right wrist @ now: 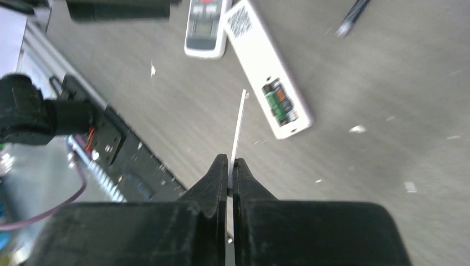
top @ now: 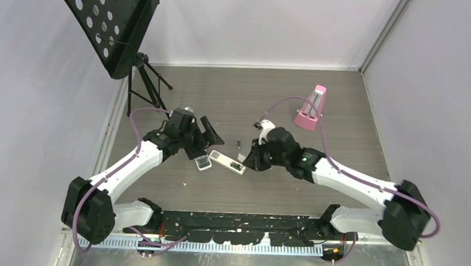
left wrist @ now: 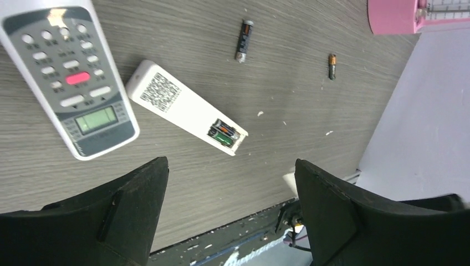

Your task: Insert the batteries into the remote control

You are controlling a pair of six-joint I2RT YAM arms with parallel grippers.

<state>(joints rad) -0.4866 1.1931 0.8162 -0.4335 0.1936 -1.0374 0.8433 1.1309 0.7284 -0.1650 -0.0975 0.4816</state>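
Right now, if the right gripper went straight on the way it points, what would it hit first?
Probably bare table, just beside the face-down remote and its open battery bay. The right gripper has its fingers shut on a thin white strip, which would touch first; depth is unclear.

Soft, even light and faint shadows in the top view. Left wrist view crisp, with a glare spot at upper left. Right wrist view smeared by blur beyond the right gripper (right wrist: 230, 162) and its pinched thin white plate (right wrist: 239, 122).

Top view high, looking down; wrist views close, share remote control (left wrist: 185, 108).
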